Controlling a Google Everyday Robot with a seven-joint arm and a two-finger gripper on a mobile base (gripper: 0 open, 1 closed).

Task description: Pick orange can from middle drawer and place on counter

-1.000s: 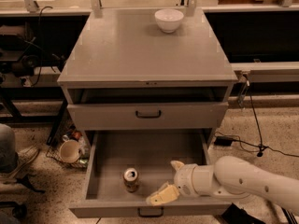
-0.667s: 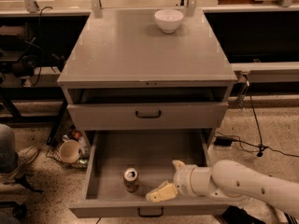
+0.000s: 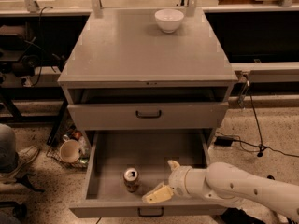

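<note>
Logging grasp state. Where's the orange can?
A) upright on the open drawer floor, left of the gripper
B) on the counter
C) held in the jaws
A: the orange can stands on the open drawer floor, apart from the gripper at its right, jaws open; the counter bears a white bowl.
</note>
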